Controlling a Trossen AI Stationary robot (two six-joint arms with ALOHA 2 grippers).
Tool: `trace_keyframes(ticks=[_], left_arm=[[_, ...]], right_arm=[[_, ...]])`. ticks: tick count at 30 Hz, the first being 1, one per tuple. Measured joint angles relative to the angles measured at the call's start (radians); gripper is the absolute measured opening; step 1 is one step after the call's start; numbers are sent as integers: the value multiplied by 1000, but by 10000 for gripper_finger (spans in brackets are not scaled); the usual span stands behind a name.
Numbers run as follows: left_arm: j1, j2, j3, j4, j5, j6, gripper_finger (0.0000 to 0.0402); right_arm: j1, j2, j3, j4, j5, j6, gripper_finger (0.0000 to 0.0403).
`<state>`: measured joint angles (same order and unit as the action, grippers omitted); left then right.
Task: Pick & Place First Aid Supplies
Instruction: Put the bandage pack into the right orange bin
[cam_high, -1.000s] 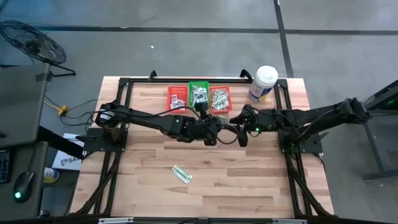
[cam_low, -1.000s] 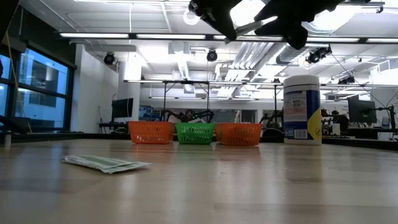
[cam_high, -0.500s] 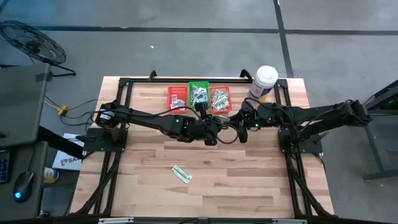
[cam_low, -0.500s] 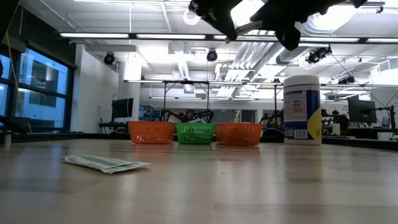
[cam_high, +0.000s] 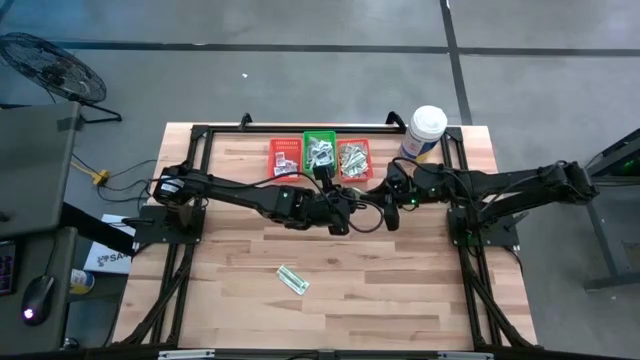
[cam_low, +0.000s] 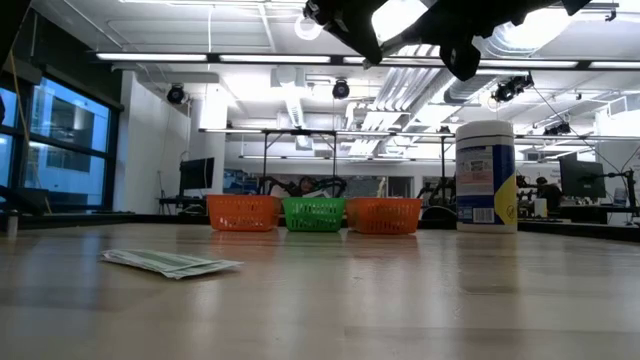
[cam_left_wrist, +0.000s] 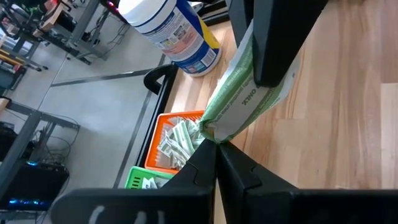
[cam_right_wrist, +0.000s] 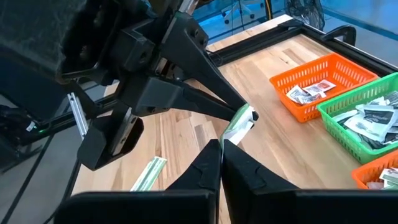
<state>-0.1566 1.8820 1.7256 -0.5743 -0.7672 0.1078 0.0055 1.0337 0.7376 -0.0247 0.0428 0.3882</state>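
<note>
A green-and-white first aid packet (cam_left_wrist: 239, 99) hangs high above the table's middle, held between my two grippers. My left gripper (cam_left_wrist: 216, 144) reaches in from the table's left and is shut on one end. My right gripper (cam_right_wrist: 221, 144) reaches in from the right and is shut on the other end. More green-and-white packets (cam_high: 293, 280) lie flat on the table toward its near side. Along the far edge, packets fill a red basket (cam_high: 285, 157), a green basket (cam_high: 320, 150) and a second red basket (cam_high: 354, 158). My left gripper pinches the packet's crumpled end (cam_left_wrist: 208, 132) between its two fingertips, coming from the table's left and slanting down. The packet is lifted clear and runs on to the right gripper. My right gripper pinches the packet's other end (cam_right_wrist: 229, 138) between its two fingers, about level, from the table's right. That end reaches between the dark fingers (cam_left_wrist: 273, 50), and the packet spans the short gap to the left fingertips (cam_right_wrist: 249, 115).
A big white tub with a blue label (cam_high: 424, 133) stands at the far right corner, beside the right-hand basket. A black frame (cam_high: 200, 135) runs along the table's edges. Bare wood lies at the near side around the loose packets (cam_low: 170, 262).
My right gripper has shut on the free end of the packet that the left gripper holds up. The packet stays lifted clear in the same place.
</note>
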Motion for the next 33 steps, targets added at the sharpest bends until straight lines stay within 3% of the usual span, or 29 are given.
trace_keyframes(ticks=[5, 9, 14, 17, 21, 25, 29, 33], left_arm=[[1, 0, 0, 0, 45, 27, 40], [1, 0, 0, -3, 43, 27, 120], [0, -21, -2, -49, -56, 27, 233], [3, -66, -2, -108, -76, -1, 277], [25, -139, -2, -270, -97, -139, 294], [72, -191, -5, -409, -44, -262, 296], [132, -249, -84, -369, 35, -285, 296], [202, -311, -232, -224, 148, -276, 296]], right_arm=[[0, 0, 0, 0, -12, 0, 1], [1, 0, 0, 0, -15, -4, 1], [-24, 0, 0, -44, 2, -4, 0], [-59, 0, 0, -70, 2, -4, 0], [-124, 0, 0, -100, 11, -4, 0], [-223, 10, 0, -155, 35, -30, 0], [-337, 69, 0, -174, -14, -67, 0], [-424, 174, 0, -142, -88, -84, 0]])
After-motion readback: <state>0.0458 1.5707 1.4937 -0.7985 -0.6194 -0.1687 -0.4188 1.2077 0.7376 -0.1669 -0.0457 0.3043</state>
